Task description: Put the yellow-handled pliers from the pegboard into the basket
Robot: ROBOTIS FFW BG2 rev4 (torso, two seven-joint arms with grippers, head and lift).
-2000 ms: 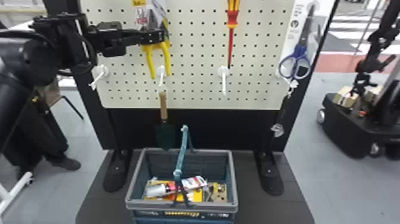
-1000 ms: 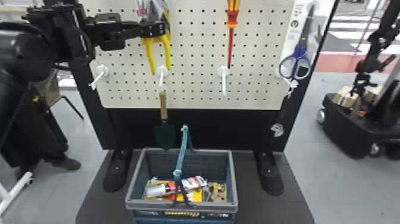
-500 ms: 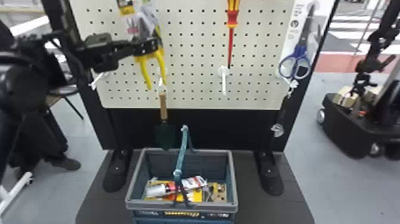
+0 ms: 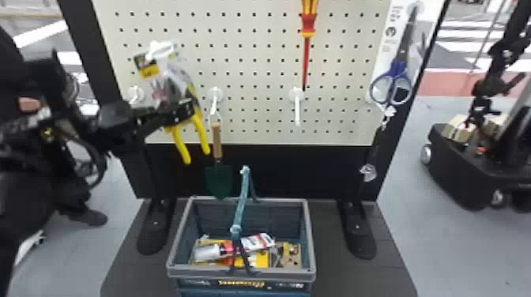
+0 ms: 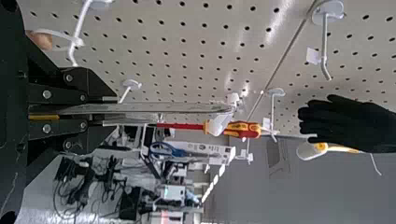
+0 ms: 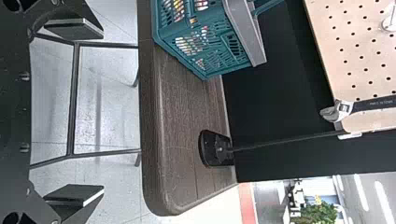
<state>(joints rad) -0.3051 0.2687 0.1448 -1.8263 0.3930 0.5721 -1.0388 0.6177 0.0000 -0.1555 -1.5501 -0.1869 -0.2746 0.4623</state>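
– Start at the left hand [image 4: 191, 110]. Gripping anything?

– Yes, closed firmly on the yellow-handled pliers [image 4: 180, 144], clear plastic packaging [image 4: 170, 77] and all. Tilted, with handles splayed below the fingers and packaging rising above.

– Held where?

– In front of the cream perforated pegboard [image 4: 253, 43], near a white metal hook [image 4: 215, 96] just to the right of the hand.

– And below?

– Below and a little right of the hand, look for a garden trowel [image 4: 219, 177] with a wooden handle and dark green blade, hanging upright. Lower still, find the blue-green plastic basket [image 4: 237, 271] with a grey rim, on the dark wood-grain desk [image 4: 328, 276]. Holding packaged tools [image 4: 257, 241] inside, but no pliers yet.

– Farther right?

– Well apart from the hand, see a red-and-yellow screwdriver [image 4: 307, 25] pointing down, then blue-handled scissors [image 4: 391, 89].

– Anything in the right hand [image 6: 103, 112]?

– Nothing. Spread wide, in the right wrist view. Out beyond the fingers, notice an adjustable wrench [image 6: 338, 111] at the pegboard's lower edge.
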